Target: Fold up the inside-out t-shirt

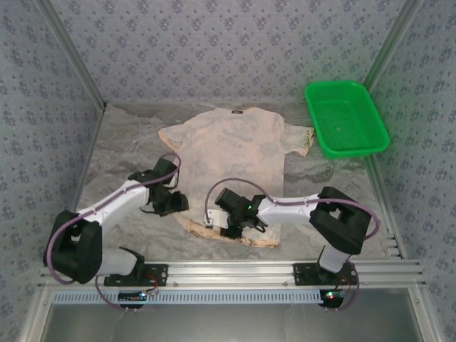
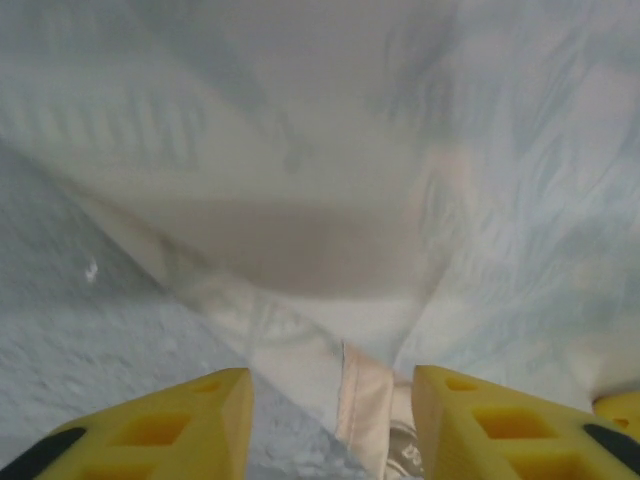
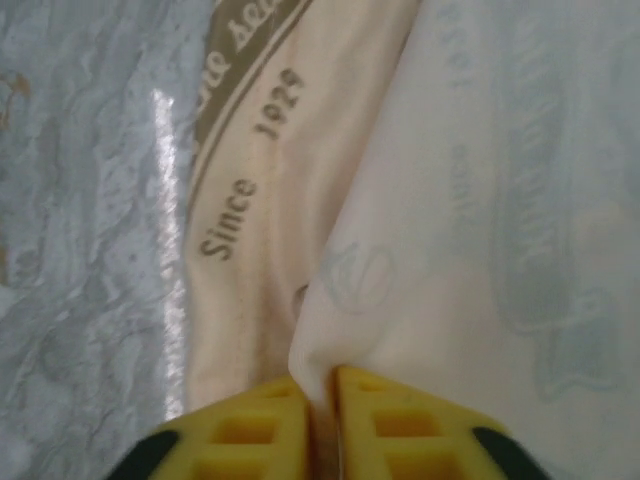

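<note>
Narrow gap: R pincer (image 3: 322, 388) nips t-shirt (image 3: 480, 250) hem, L pincer (image 2: 330, 385) agape

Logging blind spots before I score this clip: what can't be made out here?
Top view: the near hem of the t-shirt is partly hidden beneath the left hand and right hand.
Left wrist view: the cloth is blurred, too close; its print is unreadable.
Right wrist view: the lettering beyond "Since 1929" is cut off by the top edge.

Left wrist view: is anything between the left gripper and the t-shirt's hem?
Nothing visible. The left gripper is open, with the t-shirt edge lying below its fingertips. The right gripper is closing on the fabric.
</note>
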